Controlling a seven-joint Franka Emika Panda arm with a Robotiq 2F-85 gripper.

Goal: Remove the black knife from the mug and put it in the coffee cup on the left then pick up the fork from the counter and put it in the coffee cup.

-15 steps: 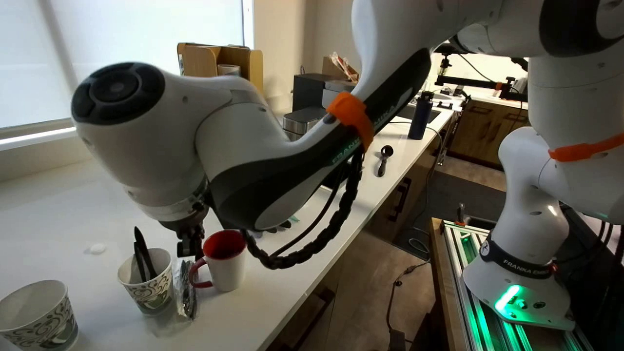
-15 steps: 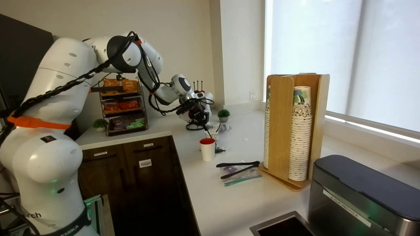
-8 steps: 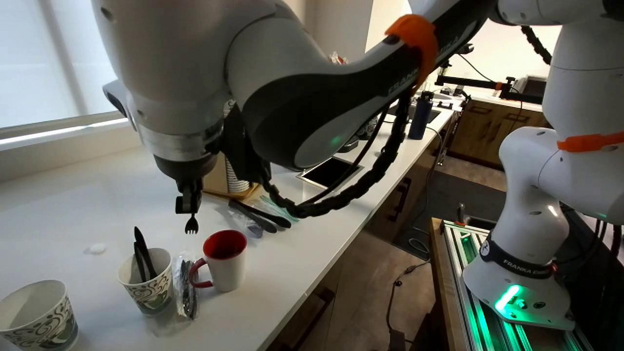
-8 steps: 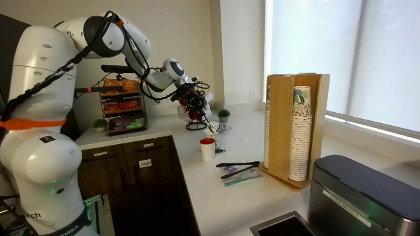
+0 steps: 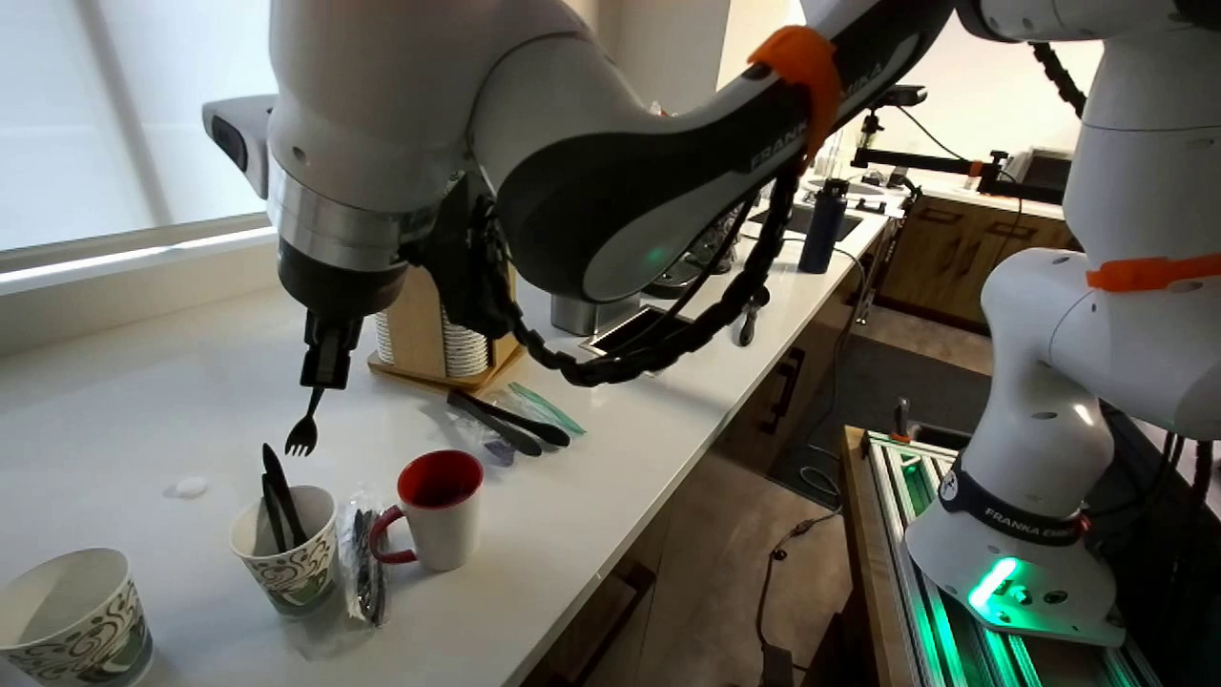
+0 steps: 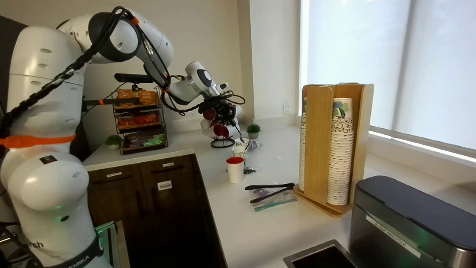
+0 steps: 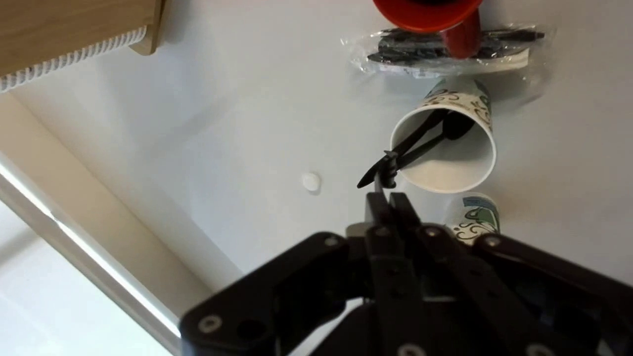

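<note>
The black fork [image 5: 305,427] is held by its handle in the air, tines downward, slightly tilted. It is near the upper end of the black knife [image 5: 283,494]; in an exterior view I see a gap between the two. The knife leans inside the coffee cup [image 5: 298,575], its pointed end above the rim. The coffee cup, pale, handleless and dark-patterned, stands upright on the white counter [image 5: 534,515]. The mug [image 5: 448,530], white with a red interior, stands upright nearby, its red handle facing the coffee cup.

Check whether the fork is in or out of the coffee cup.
Out: in an exterior view the fork hangs from the tool, tines down, clear of the coffee cup.
</note>
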